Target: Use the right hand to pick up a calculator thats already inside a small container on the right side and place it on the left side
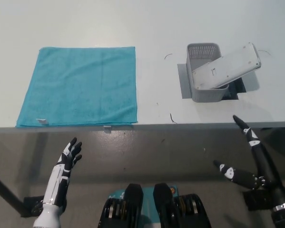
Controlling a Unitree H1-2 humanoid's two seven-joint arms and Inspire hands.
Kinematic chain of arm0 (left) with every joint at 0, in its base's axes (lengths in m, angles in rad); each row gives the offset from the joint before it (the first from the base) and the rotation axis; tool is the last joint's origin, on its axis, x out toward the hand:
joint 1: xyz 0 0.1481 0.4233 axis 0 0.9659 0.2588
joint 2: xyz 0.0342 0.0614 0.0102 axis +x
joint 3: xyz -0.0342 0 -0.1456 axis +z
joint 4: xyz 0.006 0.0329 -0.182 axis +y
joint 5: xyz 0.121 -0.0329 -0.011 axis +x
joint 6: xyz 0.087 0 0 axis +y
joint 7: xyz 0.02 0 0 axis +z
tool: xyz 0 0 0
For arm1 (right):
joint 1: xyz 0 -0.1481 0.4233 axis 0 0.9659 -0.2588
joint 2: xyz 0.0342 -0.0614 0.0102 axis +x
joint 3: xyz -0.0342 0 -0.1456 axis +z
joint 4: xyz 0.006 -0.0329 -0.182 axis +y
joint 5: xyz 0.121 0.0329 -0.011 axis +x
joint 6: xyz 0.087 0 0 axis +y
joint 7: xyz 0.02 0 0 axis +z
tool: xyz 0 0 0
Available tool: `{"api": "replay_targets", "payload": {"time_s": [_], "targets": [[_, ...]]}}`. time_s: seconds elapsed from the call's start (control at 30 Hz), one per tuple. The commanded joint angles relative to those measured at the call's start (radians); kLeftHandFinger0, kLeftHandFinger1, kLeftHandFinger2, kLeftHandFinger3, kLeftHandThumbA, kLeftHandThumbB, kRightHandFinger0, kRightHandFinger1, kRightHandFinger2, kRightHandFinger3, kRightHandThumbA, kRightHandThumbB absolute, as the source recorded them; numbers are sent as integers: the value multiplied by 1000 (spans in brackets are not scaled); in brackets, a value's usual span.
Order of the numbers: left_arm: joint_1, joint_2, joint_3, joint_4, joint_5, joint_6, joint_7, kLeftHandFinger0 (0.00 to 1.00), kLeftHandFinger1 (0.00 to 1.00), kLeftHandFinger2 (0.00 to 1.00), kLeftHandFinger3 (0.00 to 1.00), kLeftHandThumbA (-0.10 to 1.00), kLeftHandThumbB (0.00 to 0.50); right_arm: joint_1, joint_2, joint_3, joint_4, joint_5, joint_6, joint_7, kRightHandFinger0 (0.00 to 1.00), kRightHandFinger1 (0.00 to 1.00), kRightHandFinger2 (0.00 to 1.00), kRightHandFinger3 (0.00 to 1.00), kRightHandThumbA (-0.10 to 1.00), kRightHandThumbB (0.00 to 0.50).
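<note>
A pale grey calculator (226,66) lies tilted, face down, across the rim of a small grey perforated container (201,54) on the right of the white table. My black right hand (249,156) is open at the table's front edge, fingers spread, well short of the container and touching nothing. My white left hand (68,159) rests open at the lower left, in front of the table edge, holding nothing.
A teal cloth (80,85) lies flat on the left half of the table (156,28). The container sits on a dark grey mat (184,83). The table's front edge (180,125) runs across the middle of the view.
</note>
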Motion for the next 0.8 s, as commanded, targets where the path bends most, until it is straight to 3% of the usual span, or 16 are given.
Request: {"api": "replay_targets", "payload": {"time_s": [0.0,0.1,0.17,0.23,0.33,0.77], "targets": [[-8,14,11,-37,1,-116,1,1000,1000,1000,1000,1000,0,-244,-156,1,-279,-702,170,41,1000,1000,1000,1000,779,467],[-8,13,11,-38,1,-114,2,1000,1000,1000,1000,1000,0,-321,-183,30,-236,-753,217,102,1000,1000,1000,1000,878,452],[-9,15,10,-41,-2,-109,-1,1000,1000,1000,1000,1000,0,-357,-192,46,-206,-758,242,135,1000,1000,1000,1000,1000,406],[-9,15,10,-40,-1,-110,-2,1000,1000,1000,1000,1000,0,-399,-207,62,-168,-746,257,166,1000,1000,1000,1000,1000,371],[-2,12,11,-37,-5,-115,-1,1000,1000,1000,1000,1000,0,-456,-223,89,-97,-742,264,171,1000,1000,1000,1000,1000,363],[4,14,10,-24,-8,-123,-4,1000,1000,1000,1000,1000,0,-658,-251,214,170,-806,352,214,1000,1000,1000,1000,1000,374]]}}
